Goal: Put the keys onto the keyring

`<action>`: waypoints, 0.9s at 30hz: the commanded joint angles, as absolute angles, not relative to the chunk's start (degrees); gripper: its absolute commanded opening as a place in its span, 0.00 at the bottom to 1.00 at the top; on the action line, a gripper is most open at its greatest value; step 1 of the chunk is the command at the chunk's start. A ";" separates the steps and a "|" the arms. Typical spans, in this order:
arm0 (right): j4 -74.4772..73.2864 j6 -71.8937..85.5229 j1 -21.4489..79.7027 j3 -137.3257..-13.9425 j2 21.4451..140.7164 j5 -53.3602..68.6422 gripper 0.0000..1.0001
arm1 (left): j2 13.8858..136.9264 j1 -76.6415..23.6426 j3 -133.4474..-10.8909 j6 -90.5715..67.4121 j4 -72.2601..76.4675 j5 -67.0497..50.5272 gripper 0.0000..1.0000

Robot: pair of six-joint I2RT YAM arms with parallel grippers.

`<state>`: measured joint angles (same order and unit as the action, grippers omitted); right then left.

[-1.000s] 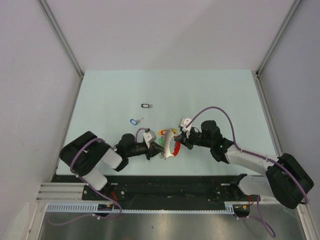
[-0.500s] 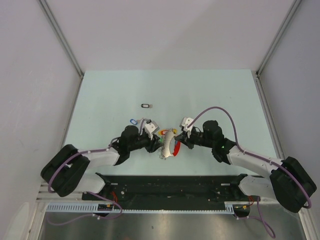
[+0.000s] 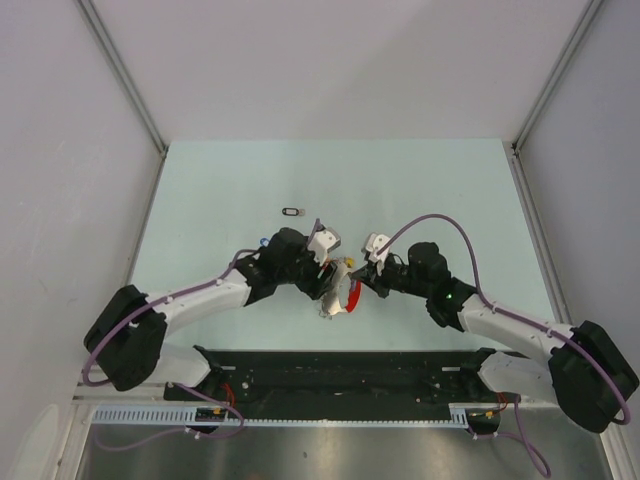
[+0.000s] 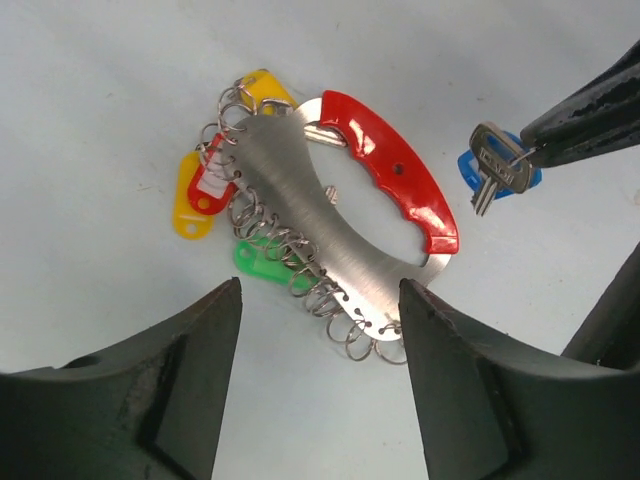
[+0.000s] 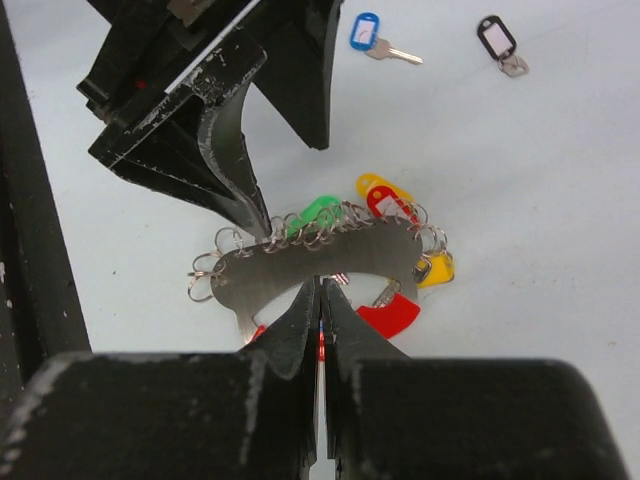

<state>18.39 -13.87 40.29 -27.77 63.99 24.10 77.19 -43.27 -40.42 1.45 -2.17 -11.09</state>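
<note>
Keyring (image 4: 320,215) lying mid-surface (image 3: 400,190), long axis near-to-far, red band (image 4: 400,180) rightward — right tool (image 5: 320,300), clamped on a blue-tagged key (image 4: 497,165), just right of it; left tool (image 4: 320,300), opened wide, hovering above.

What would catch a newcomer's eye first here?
The keyring, with its red band and bright tags, lies near the middle of the table. Beside it the right tool pinches a blue-tagged key, and the left tool hangs open above it.
</note>
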 commanded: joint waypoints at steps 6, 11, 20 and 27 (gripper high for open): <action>9.27 -1.86 39.46 -29.00 58.46 4.43 0.00 | 72.79 -43.42 -48.24 -3.68 -15.20 -1.16 0.86; -4.02 11.12 39.29 -29.61 49.23 -2.18 0.00 | 64.88 -40.62 -50.01 -4.04 -18.28 3.60 1.00; -29.79 28.03 40.87 -36.39 52.11 -2.89 0.00 | 51.51 -35.78 -49.23 3.42 -24.08 3.60 1.00; -21.04 23.92 32.53 -37.79 65.36 -1.67 0.00 | 45.00 -33.66 -42.37 4.22 -21.45 5.19 1.00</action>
